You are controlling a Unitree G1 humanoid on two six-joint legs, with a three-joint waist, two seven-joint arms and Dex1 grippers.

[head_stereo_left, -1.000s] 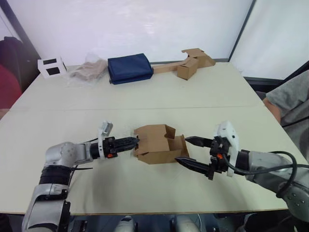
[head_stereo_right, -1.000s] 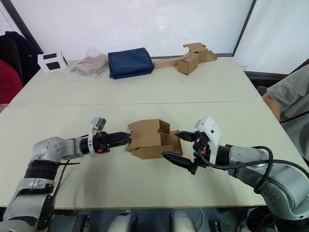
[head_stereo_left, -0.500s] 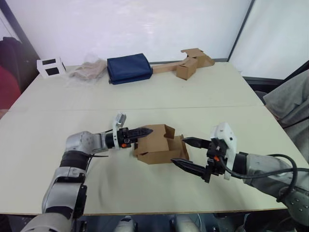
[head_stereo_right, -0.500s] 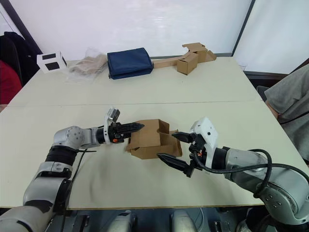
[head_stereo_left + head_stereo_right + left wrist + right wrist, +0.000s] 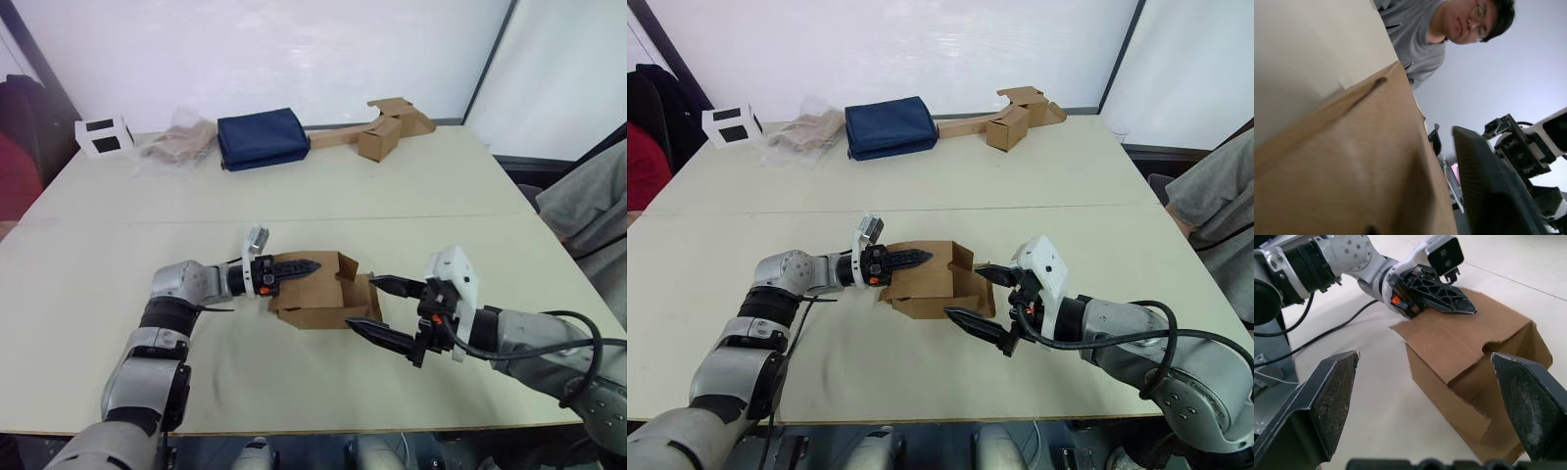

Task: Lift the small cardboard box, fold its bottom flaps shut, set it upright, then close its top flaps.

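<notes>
The small brown corrugated cardboard box point(image 5: 318, 290) is seen lying on its side on the pale table point(image 5: 313, 196), near the front edge and roughly midway between the two arms. Its open end is turned to the right, where notched brown cardboard flaps point(image 5: 358, 294) stand loosely apart.

The left gripper point(image 5: 297, 265) is at the upper panel of the box, coming from the left, its black fingers drawn close together and reaching well past the box's left edge; one is over the panel, but where the other is relative to the panel, and whether they press on the cardboard, cannot be told.

The right gripper point(image 5: 380, 309) is placed just right of the open end with its two black fingers spread wide, one at the far side and one at the near side of the flaps. In the right wrist view the box is framed between these fingers point(image 5: 1332, 394), apart from both.

At the far edge of the table are found a folded navy blue cloth point(image 5: 263, 138), a white cube with black squares point(image 5: 105, 136), a crumpled beige bag point(image 5: 177, 145) and a long strip of joined brown cardboard pieces point(image 5: 377, 127).
</notes>
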